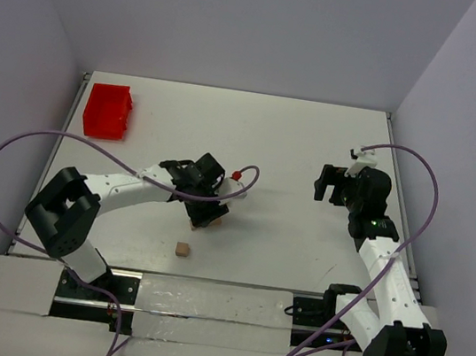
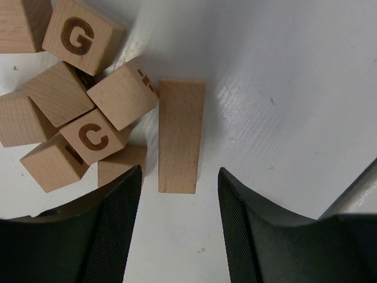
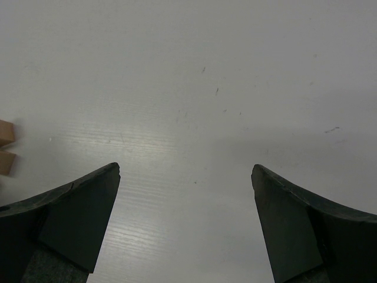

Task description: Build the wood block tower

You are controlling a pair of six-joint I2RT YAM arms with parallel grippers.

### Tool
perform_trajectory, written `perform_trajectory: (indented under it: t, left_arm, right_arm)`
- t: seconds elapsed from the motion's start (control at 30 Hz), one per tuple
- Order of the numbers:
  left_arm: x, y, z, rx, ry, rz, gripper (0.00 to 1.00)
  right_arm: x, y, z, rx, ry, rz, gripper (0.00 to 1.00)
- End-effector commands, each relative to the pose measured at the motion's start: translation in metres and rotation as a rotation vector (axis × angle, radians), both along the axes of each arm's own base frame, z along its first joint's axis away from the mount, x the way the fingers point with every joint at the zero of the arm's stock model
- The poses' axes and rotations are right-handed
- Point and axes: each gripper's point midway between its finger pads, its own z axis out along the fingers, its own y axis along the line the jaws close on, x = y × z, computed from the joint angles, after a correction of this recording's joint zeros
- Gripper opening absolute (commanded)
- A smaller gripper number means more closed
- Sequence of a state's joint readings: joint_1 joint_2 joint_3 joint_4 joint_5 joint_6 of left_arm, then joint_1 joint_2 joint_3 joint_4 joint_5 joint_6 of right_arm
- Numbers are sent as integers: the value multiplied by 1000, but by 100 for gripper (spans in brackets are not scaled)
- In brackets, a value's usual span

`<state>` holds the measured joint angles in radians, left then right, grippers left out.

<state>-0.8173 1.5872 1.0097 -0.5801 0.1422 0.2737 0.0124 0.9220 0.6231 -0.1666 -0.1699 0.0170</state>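
Note:
In the left wrist view several light-tan wooden cubes lie jumbled at the upper left, one marked G (image 2: 80, 36), one marked C (image 2: 93, 137). A longer plain wooden block (image 2: 179, 135) lies flat just right of them. My left gripper (image 2: 179, 177) is open, its jaws either side of that block's near end, not touching it. From above the left gripper (image 1: 204, 193) hangs over the pile (image 1: 212, 217). One cube (image 1: 182, 248) lies alone nearer the front. My right gripper (image 3: 185, 174) is open and empty over bare table; it also shows in the top view (image 1: 334, 185).
A red plastic bin (image 1: 107, 110) stands at the far left of the white table (image 1: 297, 142). Walls close the table's back and sides. Two cube edges (image 3: 6, 147) show at the left edge of the right wrist view.

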Motion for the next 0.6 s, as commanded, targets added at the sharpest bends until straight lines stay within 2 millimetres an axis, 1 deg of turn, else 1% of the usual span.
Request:
perform_trajectory:
  t: [0.0,0.1,0.33,0.57]
  left_arm:
    - [21,-17,7,-30,-72,-4,61]
    - [24,-14,-2,0,-74,2,60]
    - [30,-12,-17,43,-79,5,59]
    - [26,-10,-28,66,-73,-7,57]
  right_arm:
    - [10,-2,24,-5,-56,-6,100]
    - [10,-2,23,-5,-55,-5,100]
    - [10,-2,23,-7,-53,-6,100]
    - [11,-3,21,-7,-49,-9,100]
